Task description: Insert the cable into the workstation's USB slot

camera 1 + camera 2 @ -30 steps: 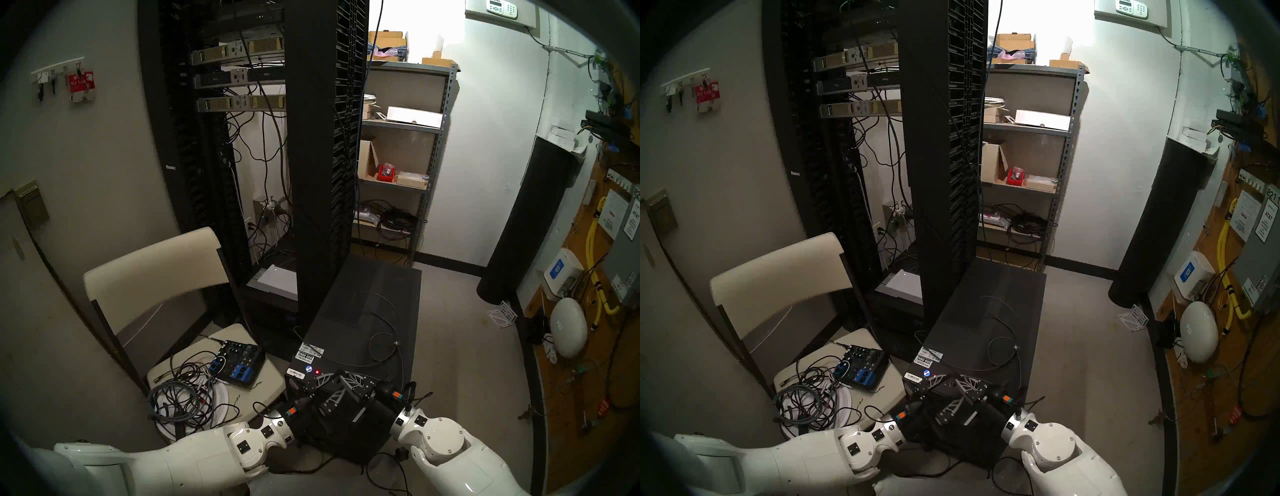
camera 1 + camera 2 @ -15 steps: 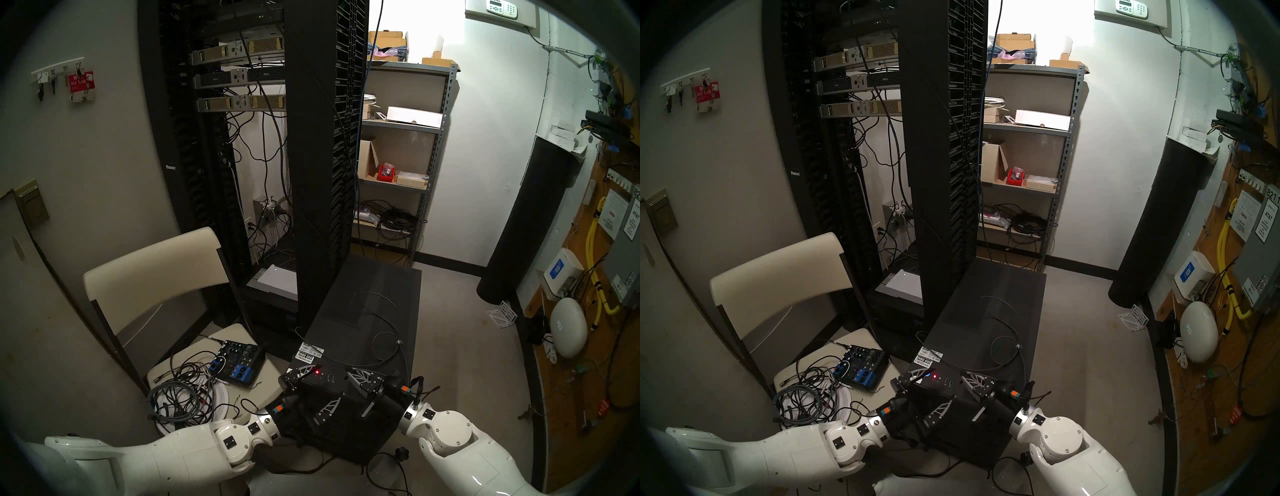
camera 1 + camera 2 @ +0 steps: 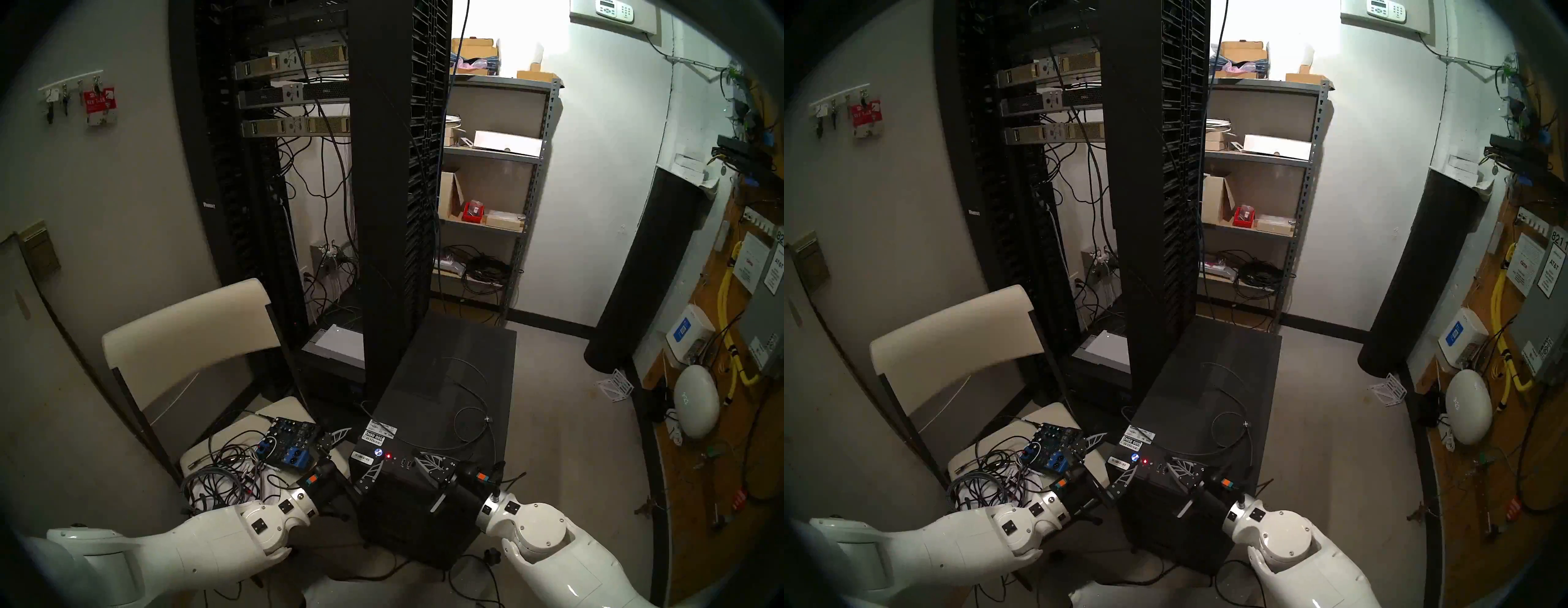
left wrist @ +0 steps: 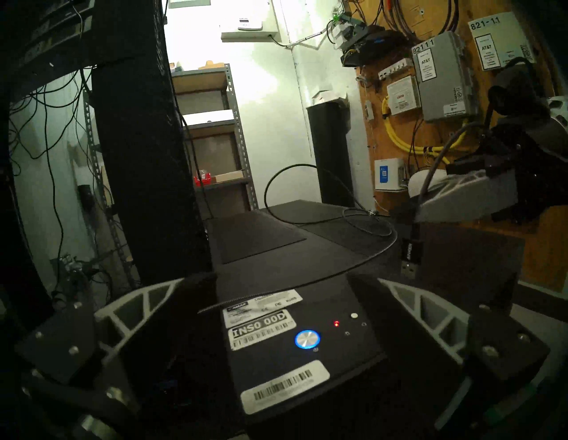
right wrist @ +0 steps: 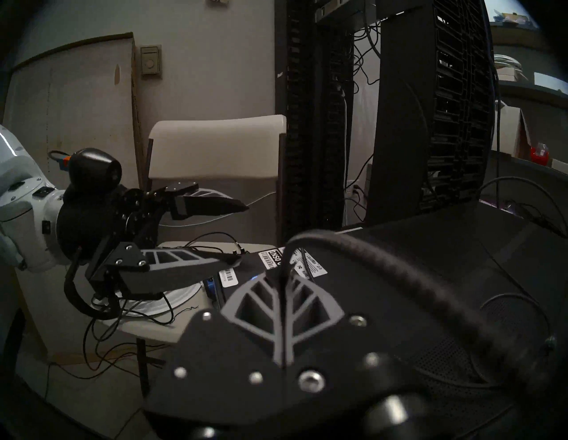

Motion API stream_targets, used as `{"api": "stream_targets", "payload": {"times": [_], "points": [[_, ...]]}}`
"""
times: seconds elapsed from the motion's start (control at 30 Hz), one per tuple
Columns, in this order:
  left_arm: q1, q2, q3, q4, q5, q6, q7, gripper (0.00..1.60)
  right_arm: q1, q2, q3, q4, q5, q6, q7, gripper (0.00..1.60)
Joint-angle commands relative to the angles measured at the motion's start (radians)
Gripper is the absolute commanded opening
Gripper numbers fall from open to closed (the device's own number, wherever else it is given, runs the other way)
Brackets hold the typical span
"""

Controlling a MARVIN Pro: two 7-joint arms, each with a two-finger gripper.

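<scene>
The workstation [image 3: 424, 382] is a black tower on the floor, with white barcode stickers, a blue-lit button [image 4: 307, 339] and a red LED on its near top edge. The thin dark cable [image 3: 488, 419] loops over its top. My right gripper [image 3: 418, 456] is shut on the cable near its end. Its black plug [image 4: 411, 253] hangs metal tip down, just above the workstation's top. The USB slots [image 3: 406, 464] lie just left of the right gripper. My left gripper [image 3: 367, 445] is open at the workstation's front left corner, holding nothing.
A cream folding chair [image 3: 186, 327] at the left carries an audio mixer [image 3: 290, 446] and a heap of cords [image 3: 220, 488]. The tall black server rack [image 3: 394, 212] stands along the workstation's left side. A metal shelf [image 3: 530, 191] and a black cylinder [image 3: 636, 276] stand further right.
My left gripper has opened and drawn back leftward from the middle of the workstation's front edge, where both grippers met. The right gripper stays shut on the cable, after shifting right and back.
</scene>
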Motion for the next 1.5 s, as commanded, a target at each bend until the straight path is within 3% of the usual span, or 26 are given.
{"api": "stream_targets", "payload": {"times": [0.0,0.53,1.2,1.47], "points": [[-0.004,-0.005,0.003,-0.035,-0.004,-0.014,-0.017,1.6,-0.015,-0.026,-0.004,-0.038,-0.041,0.014,-0.067,0.0],[0.002,-0.018,-0.007,-0.024,0.042,-0.026,0.022,1.6,-0.008,-0.055,-0.015,0.003,-0.096,-0.036,-0.132,0.0],[-0.004,-0.016,-0.005,-0.004,0.049,-0.044,0.029,1.6,-0.018,-0.087,-0.031,-0.017,-0.12,0.059,-0.191,0.0],[-0.008,-0.02,-0.003,0.005,0.041,-0.047,0.022,1.6,-0.016,-0.097,-0.034,-0.004,-0.123,0.053,-0.216,0.0]]}}
